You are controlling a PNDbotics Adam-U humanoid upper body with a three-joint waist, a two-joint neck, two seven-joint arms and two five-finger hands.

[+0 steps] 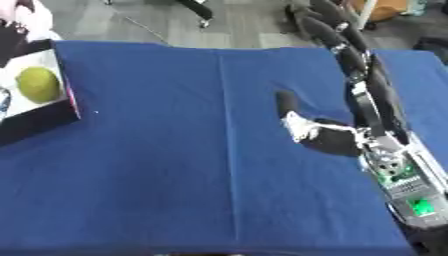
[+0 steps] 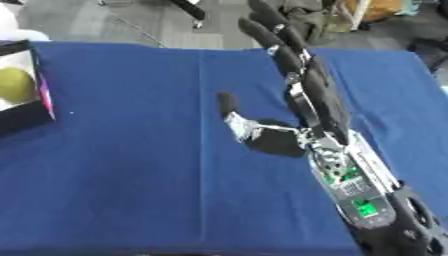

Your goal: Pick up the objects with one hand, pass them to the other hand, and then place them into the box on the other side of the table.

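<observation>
My right hand [image 2: 302, 95] reaches up from the lower right over the blue table, fingers straight and spread, thumb out to the left, holding nothing. A yellow-green round fruit [image 1: 38, 84] lies inside the box [image 1: 48, 117] at the table's far left edge, on its white floor. The box has dark walls and a pink strip along its right side. My left hand shows only in part, at the upper left.
The blue cloth [image 1: 175, 150] covers the whole table, with a crease running down its middle. Grey floor and dark chair legs [image 1: 199, 12] lie beyond the far edge. A white shape [image 1: 31, 17] sits above the box at the upper left.
</observation>
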